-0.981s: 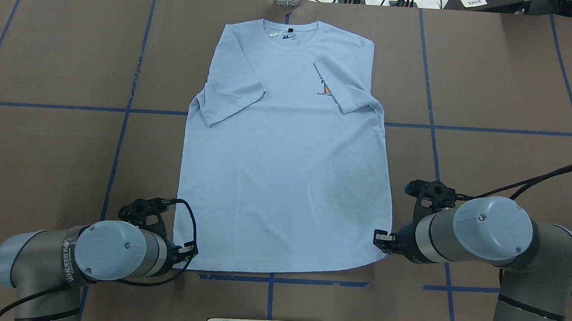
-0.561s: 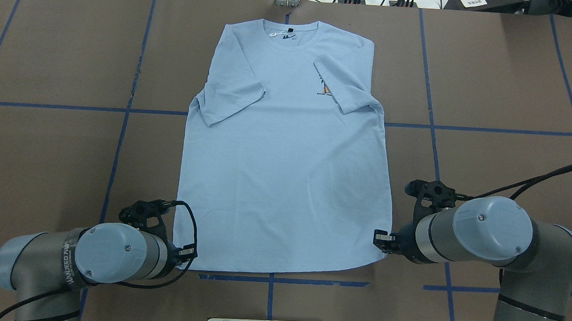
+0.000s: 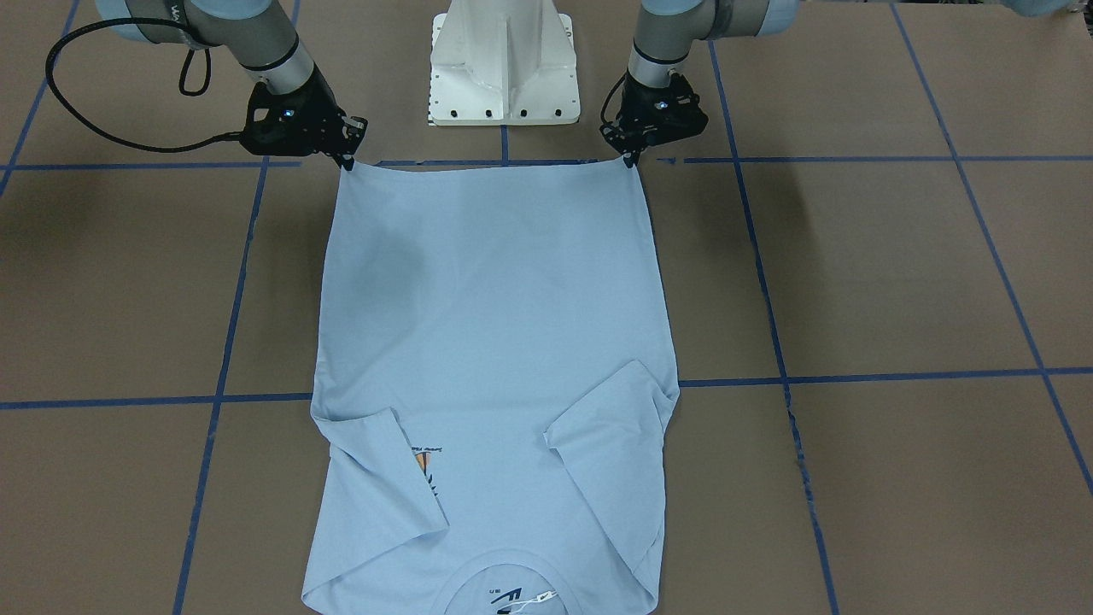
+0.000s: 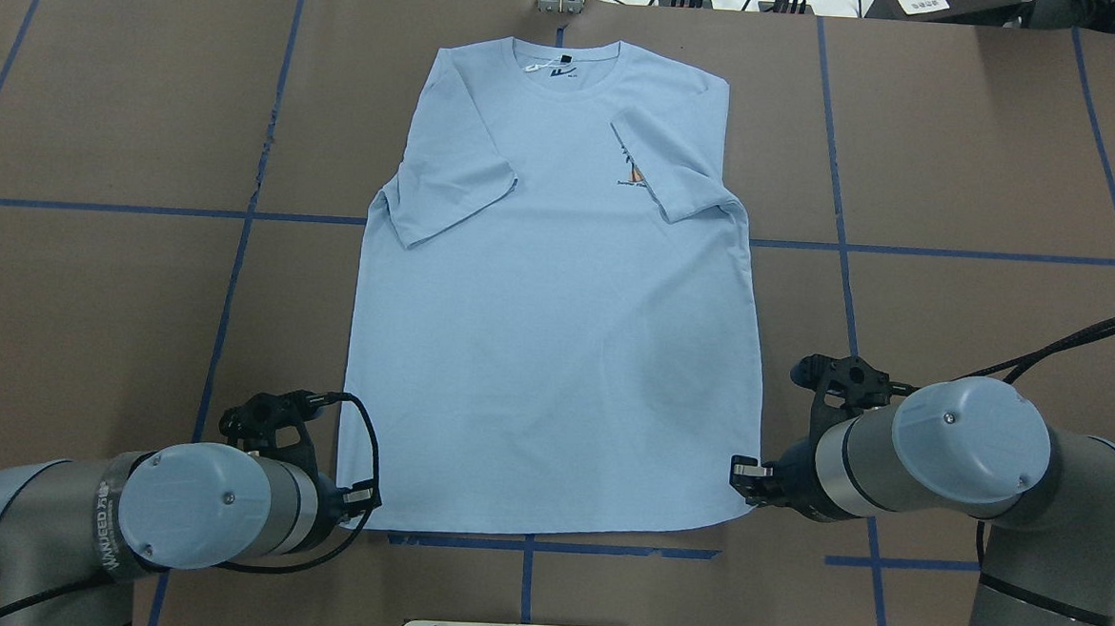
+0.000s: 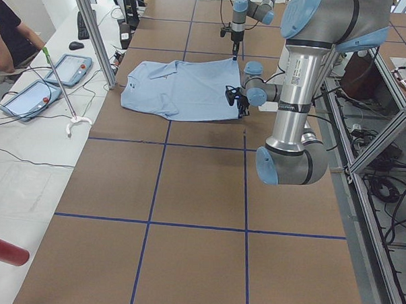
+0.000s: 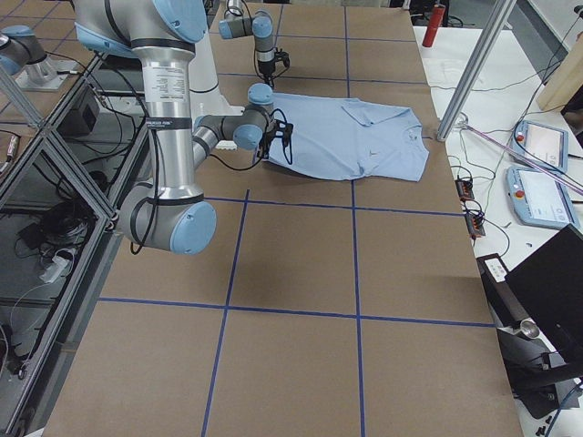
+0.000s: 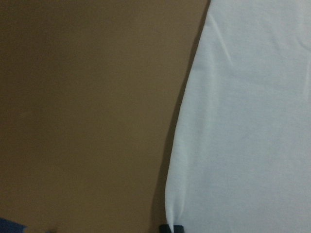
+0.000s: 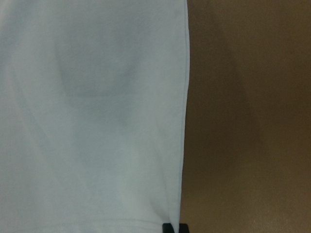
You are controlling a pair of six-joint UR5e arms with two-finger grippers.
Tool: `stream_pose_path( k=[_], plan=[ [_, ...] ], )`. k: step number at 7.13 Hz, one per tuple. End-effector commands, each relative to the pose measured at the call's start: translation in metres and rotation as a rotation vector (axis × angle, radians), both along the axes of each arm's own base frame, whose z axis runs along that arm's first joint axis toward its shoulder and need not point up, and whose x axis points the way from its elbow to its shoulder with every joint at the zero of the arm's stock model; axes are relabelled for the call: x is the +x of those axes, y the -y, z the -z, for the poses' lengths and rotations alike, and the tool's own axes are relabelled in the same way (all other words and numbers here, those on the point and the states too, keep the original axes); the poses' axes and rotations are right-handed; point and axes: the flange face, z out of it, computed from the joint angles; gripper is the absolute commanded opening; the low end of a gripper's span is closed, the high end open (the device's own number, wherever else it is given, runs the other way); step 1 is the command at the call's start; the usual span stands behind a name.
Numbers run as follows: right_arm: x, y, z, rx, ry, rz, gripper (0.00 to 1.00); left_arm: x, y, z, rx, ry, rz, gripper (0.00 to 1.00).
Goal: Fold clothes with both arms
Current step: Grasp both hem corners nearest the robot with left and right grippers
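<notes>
**knitpick:** So each arm has a bottom corner, right? The left claw (image 4: 363,505) is pinched on the hem corner on its side and the right claw (image 4: 743,472) on the other. In both wrist views the cloth puckers straight into a black fingertip, so it reads as clamped on fabric, not just parked beside it.

**ur5_dave:** Looks that way to me too. The T-shirt (image 4: 555,351) lies flat and front-up in the middle of the worktop (image 4: 90,308), hem toward the robot and collar (image 4: 566,61) at the far edge. Both sleeves (image 4: 454,193) are already tucked in over the chest, and the one on the robot's right half-covers the palm print (image 4: 634,172).

**knitpick:** So the step is probably pulling the shirt toward the robot?

**ur5_dave:** That'd be my guess. To do it well, the arms should raise both corners together, same height and same pace, with the hem taut between them so the middle doesn't sag. Lift just enough to clear the worktop, then draw it straight toward the robot. Any sideways drift and the shirt will end up skewed. The grip is only on the very corners, so a jerk could pull one free. The tucked sleeves sit loose too, and dragging the shirt too fast would likely flip them back out.
</notes>
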Motion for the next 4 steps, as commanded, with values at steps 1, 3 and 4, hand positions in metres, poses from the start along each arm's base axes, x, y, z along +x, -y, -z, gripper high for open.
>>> stream_pose_path(
  k=[1,3,4],
  plan=[
    [0.027,-0.018,0.012,-0.044,0.043,0.069,0.00,-0.029,-0.040,0.041,0.016,-0.008,-0.088,0.00],
    [0.054,-0.050,0.024,-0.118,0.087,0.197,0.00,-0.046,-0.085,0.062,0.013,-0.029,-0.172,0.00],
    [0.066,-0.067,0.028,-0.126,0.094,0.236,0.00,-0.045,-0.103,0.064,0.009,-0.022,-0.207,0.00]
  ],
)
